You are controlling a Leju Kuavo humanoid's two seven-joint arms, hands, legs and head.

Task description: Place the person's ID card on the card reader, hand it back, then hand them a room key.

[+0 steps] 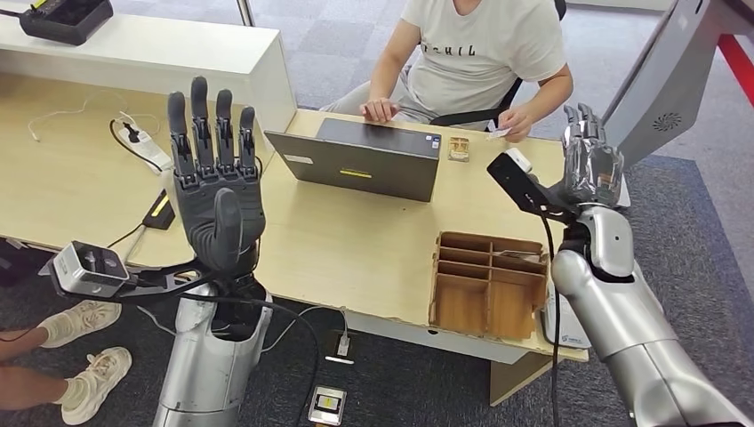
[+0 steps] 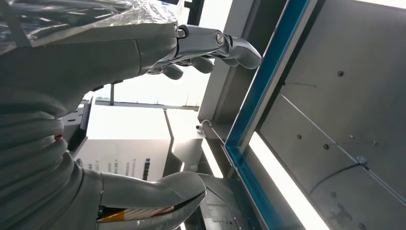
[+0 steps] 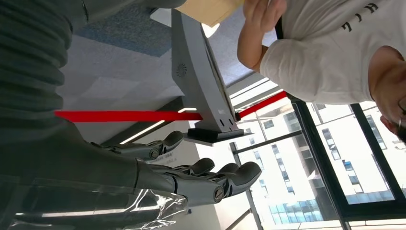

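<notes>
Dark grey left hand (image 1: 216,191) raised, fingers spread – person (image 1: 480,53) holding possibly a card (image 1: 498,132).

Both silver arms are reaching up, the left hand (image 1: 216,191) standing upright with fingers spread, the right hand (image 1: 590,165) raised, fingers straight, holding nothing.
</notes>
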